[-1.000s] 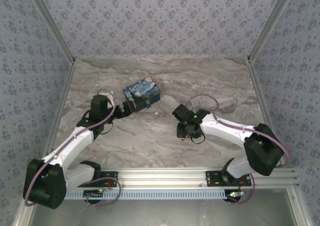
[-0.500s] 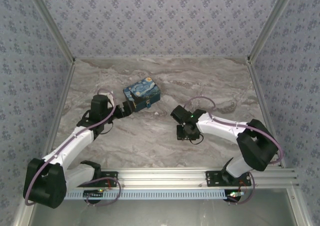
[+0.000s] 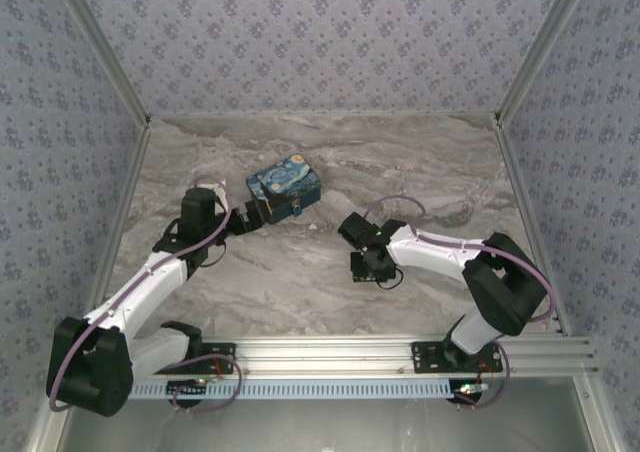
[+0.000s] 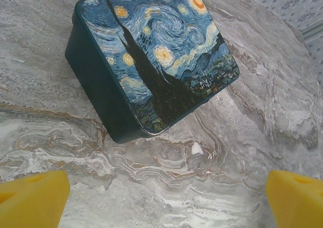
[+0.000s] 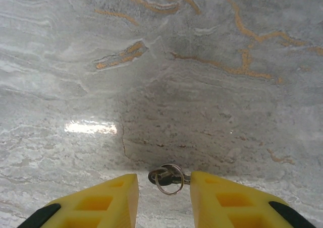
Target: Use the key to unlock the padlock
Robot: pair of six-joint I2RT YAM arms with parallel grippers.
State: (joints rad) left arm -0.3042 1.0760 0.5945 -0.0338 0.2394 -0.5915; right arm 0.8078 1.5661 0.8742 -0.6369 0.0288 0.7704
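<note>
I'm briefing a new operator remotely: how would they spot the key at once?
On the marble table, look right of centre, where the right gripper points down. The key lies on the marble between its yellow fingers. It is small, dark metal with a silver split ring, unlike the far larger painted box.
</note>
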